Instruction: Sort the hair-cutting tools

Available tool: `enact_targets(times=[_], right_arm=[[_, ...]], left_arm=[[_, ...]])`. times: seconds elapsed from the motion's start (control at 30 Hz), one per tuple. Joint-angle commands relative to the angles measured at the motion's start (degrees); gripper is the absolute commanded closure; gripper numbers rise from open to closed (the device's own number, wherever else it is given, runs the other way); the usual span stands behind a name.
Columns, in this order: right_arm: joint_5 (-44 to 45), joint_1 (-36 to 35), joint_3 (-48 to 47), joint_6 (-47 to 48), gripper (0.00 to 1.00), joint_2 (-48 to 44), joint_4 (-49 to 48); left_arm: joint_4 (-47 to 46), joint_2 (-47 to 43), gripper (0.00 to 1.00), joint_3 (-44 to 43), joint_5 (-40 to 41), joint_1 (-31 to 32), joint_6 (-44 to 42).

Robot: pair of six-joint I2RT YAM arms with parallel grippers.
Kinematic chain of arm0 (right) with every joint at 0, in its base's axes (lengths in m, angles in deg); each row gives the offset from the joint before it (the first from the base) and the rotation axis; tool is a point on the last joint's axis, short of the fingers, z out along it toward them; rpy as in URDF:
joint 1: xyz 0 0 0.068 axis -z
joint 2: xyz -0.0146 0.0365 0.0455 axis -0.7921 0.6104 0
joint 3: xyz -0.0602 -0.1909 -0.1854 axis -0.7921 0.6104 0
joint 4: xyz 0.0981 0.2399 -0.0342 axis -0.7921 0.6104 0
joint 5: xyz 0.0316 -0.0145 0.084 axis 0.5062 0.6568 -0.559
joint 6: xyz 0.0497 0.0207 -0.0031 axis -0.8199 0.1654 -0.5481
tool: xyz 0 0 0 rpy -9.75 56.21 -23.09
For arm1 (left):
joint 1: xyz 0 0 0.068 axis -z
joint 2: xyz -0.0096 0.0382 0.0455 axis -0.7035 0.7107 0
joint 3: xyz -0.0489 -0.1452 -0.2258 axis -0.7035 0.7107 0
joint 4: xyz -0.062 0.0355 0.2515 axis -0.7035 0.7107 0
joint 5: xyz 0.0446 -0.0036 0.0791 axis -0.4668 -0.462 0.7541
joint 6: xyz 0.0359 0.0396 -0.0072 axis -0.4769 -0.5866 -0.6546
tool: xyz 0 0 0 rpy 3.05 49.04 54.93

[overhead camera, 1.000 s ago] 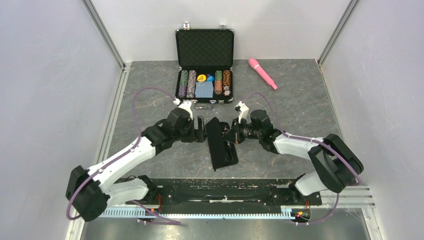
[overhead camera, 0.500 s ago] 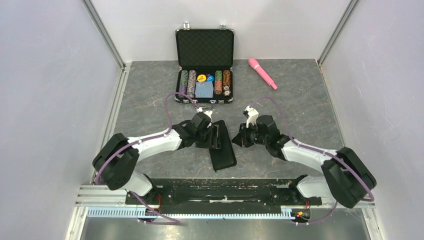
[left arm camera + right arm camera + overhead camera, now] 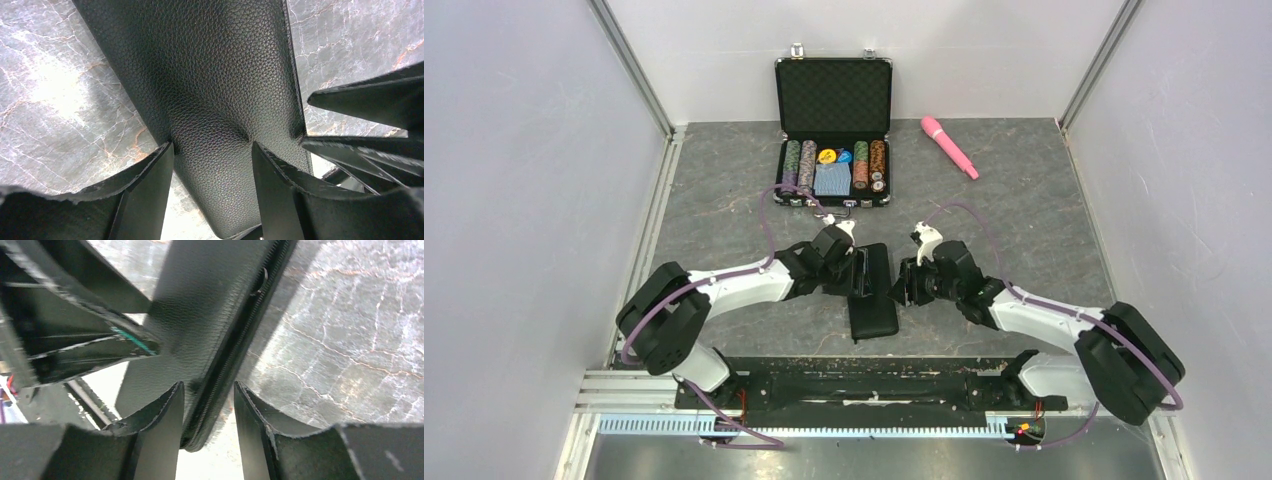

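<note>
**No pinch on pouch, tools unseen**

Pouch (image 3: 871,290) lies near-centre on desk (image 3: 1044,220), between the two arms. Left jaws are open over its leather; the dimples show only in the left wrist view. Right jaws are released, straddling the zip (image 3: 234,355) edge; the zip shows only in the right wrist view. Scissors and combs are visible nowhere, likely inside. Risks: a thin pinch slips, the pouch drags when the zip is pulled, or the right jaws miss the puller. Only the top view shows both arms.
</note>
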Motion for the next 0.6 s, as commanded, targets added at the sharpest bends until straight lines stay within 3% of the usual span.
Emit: enact_targets(times=[0.0, 0.2, 0.37, 0.57], right_arm=[[2.35, -0.12, 0.59, 0.01, 0.57, 3.11, -1.25], [2.41, -0.06, 1.43, 2.23, 0.72, 5.17, -1.37], [-1.61, -0.02, 6.16, 0.33, 0.73, 5.22, -10.87], [-3.33, 0.02, 5.16, 0.48, 0.72, 7.08, -13.6]], left_arm=[[-1.33, -0.54, 0.34, -0.77, 1.9, 1.01, 3.56], [1.78, -5.91, 0.2, -0.35, 6.1, 0.92, 7.4], [3.66, -8.68, 0.15, 2.65, 8.69, -0.32, 12.03], [4.02, -8.69, 0.13, 5.24, 6.74, -4.13, 14.32]])
